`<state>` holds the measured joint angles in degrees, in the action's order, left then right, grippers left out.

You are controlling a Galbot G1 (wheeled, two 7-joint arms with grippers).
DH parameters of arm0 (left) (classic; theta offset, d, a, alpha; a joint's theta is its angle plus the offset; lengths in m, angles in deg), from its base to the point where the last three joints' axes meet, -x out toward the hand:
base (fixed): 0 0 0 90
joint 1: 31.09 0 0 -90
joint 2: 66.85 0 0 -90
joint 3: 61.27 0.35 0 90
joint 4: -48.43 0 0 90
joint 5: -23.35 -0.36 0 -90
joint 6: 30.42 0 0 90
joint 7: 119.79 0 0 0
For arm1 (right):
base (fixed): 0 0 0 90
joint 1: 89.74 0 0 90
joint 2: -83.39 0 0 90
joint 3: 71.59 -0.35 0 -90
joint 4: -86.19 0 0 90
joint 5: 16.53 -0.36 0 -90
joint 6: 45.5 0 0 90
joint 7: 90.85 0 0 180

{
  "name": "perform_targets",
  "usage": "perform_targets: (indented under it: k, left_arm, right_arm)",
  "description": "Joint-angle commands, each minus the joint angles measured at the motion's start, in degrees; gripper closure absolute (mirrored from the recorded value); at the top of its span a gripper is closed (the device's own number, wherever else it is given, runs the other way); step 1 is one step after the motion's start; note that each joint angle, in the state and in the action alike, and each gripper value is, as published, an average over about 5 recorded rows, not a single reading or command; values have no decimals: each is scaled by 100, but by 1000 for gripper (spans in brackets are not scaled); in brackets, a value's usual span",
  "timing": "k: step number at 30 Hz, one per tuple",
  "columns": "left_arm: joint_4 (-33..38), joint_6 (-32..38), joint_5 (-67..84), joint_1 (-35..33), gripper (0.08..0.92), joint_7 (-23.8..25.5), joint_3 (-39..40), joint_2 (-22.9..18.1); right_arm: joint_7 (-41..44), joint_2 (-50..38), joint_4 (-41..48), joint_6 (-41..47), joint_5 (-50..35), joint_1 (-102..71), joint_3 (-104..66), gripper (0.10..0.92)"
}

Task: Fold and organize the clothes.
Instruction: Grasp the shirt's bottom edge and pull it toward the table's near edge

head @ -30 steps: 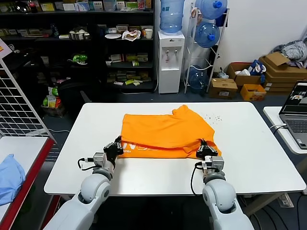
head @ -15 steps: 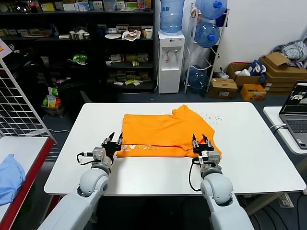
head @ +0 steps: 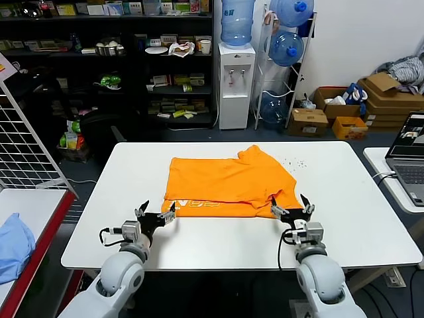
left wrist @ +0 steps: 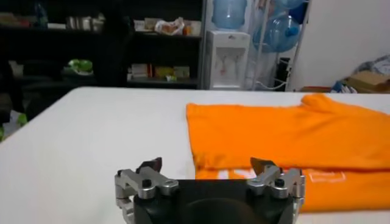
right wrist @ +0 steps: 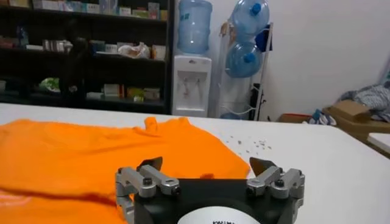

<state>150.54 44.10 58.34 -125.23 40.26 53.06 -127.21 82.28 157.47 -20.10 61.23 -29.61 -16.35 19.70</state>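
- Both pincers have drawn back toward the near edge of the table (head: 344, 199) since the earlier frame; neither touches the fabric any longer.
- Left pincer (head: 157, 216): released, jaws spread wide and holding nothing. It hovers low over the bare table just off the near left corner of the orange t-shirt (head: 228, 185), closer to the near edge than the garment.
- Right pincer (head: 293, 211): released, jaws spread wide and holding nothing. It sits at the near right corner of the garment, its left finger over the fabric.
- The orange t-shirt now lies released, in the middle of the table. A folded upper layer covers most of it; a strip of the lower layer shows along the near side, carrying the white lettering (head: 195, 206).
- One sleeve (head: 255, 154) projects toward the far edge, on the right side of the garment.
- Small specks (head: 295, 163) lie scattered on the table near the far right of the garment.
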Motion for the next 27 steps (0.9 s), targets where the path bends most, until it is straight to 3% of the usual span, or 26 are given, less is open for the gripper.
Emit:
perform_targets:
  k: [1,20,27]
  left_arm:
    - [207,-52,149,-689,101,32,-49,30]
    - [-606,-32,55,-88,79,277,-89,-276]
    - [-609,0,13,-57,81,312,-56,-253]
  right_arm:
    - [308,-325,-126,-103,-400,-708,-379,104]
    - [221,-249,713,254,-866,88,-308,117]
    - [262,-154,797,332,-821,267,-188,286]
